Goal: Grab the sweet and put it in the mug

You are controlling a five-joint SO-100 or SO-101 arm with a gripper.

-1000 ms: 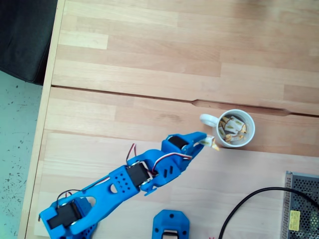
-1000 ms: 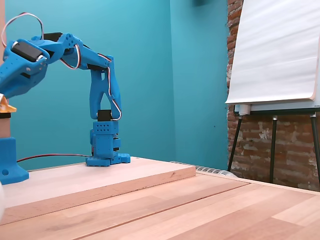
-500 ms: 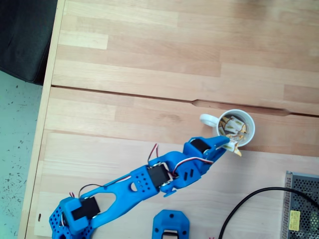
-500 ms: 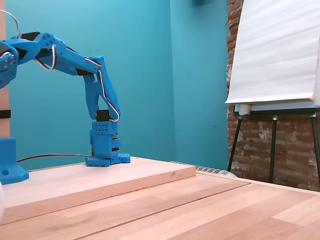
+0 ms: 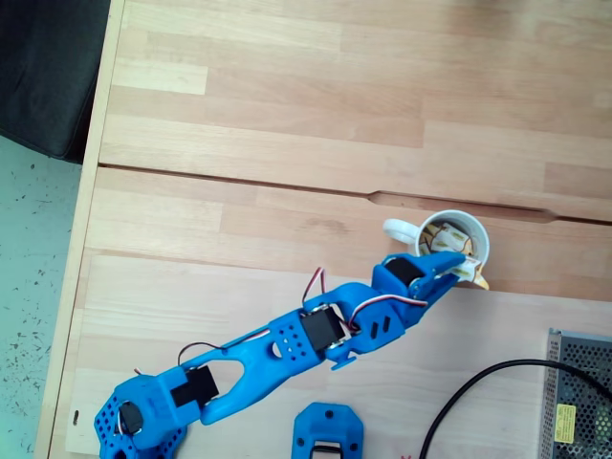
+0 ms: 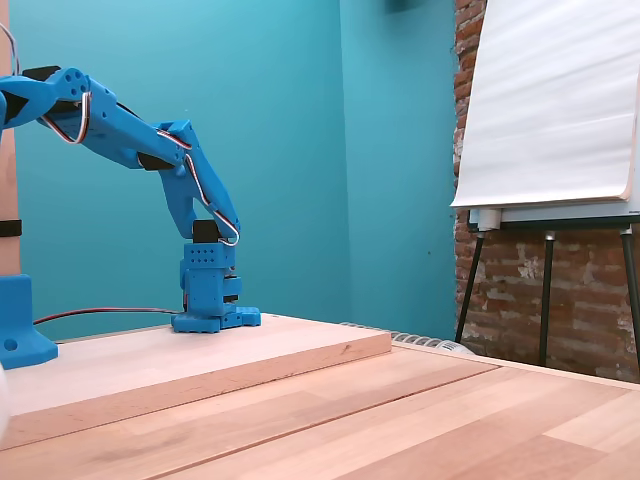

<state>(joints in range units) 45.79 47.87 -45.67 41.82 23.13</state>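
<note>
mug (image 5: 475, 236) mouth: sweets inside, claw (image 5: 463, 267) over rim | table (image 5: 287, 124) beyond: bare

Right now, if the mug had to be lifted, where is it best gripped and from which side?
By the loop handle, approached from the left in the top-down fixed view: it juts clear there, while the gripper holds the sweet over the mug's lower rim.

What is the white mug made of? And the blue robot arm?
The mug looks like glazed ceramic: smooth, glossy white, thick rim. The arm looks like matte blue plastic, probably 3D-printed, judging by its blocky shapes and round holes.
</note>
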